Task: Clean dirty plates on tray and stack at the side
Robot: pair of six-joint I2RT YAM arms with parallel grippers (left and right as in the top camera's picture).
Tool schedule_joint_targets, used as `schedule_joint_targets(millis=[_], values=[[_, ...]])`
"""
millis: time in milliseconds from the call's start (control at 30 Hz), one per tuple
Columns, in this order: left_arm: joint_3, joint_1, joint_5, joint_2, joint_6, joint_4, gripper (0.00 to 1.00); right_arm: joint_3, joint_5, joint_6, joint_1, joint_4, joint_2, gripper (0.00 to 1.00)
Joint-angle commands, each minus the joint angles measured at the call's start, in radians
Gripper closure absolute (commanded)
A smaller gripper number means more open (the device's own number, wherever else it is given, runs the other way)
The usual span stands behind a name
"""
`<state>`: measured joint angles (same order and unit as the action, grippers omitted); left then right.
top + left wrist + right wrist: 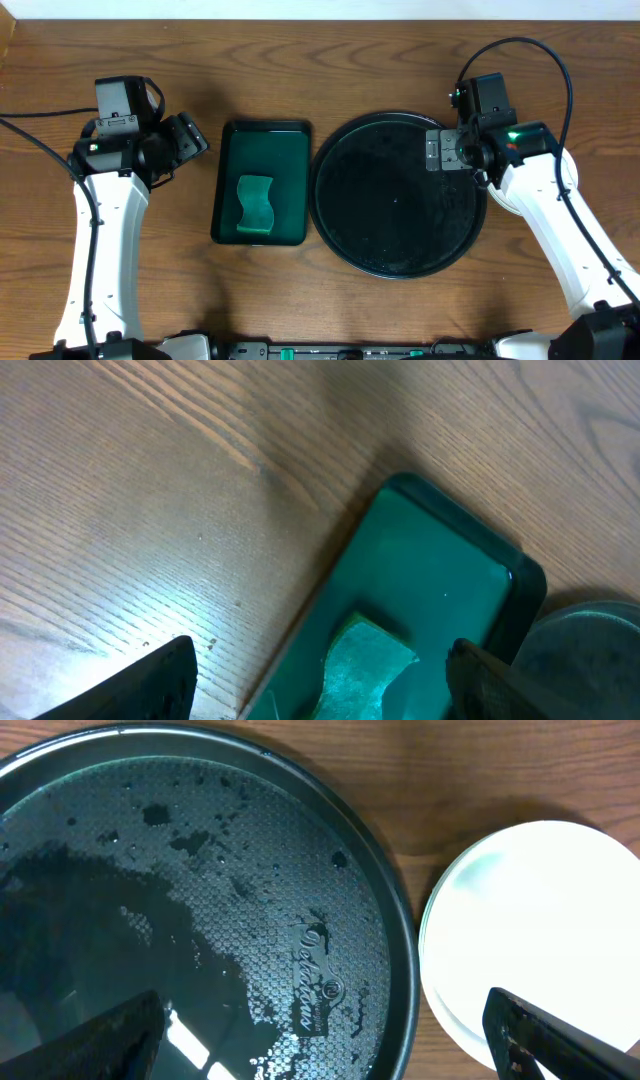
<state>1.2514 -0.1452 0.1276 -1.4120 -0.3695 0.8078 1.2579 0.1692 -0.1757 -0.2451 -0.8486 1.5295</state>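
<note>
The black tray [400,200] lies right of centre with nothing on it; in the right wrist view [200,870] its patterned floor shows wet patches. White plates [540,920] lie stacked on the wood just right of the tray's rim; in the overhead view my right arm hides them. My right gripper [440,152] is open and empty above the tray's right rim, with one finger over the tray and one over the plates [325,1020]. My left gripper [190,135] is open and empty, at the upper left of the green tray [320,670].
A rectangular dark green tray [262,140] lies left of the black tray and holds a green sponge [255,205]. Both show in the left wrist view, the tray [440,560] and the sponge [365,665]. Bare wooden table lies around them.
</note>
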Motion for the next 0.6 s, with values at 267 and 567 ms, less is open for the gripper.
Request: schedule_joint_targets(millis=[267, 567], values=[[0.0, -0.002, -0.009, -0.006, -0.002, 0.003, 0.2, 0.015, 0.002, -0.003, -0.018, -0.001, -0.238, 0.01], [0.0, -0.002, -0.009, -0.006, -0.002, 0.003, 0.2, 0.015, 0.111, -0.003, -0.018, -0.002, -0.402, 0.01]])
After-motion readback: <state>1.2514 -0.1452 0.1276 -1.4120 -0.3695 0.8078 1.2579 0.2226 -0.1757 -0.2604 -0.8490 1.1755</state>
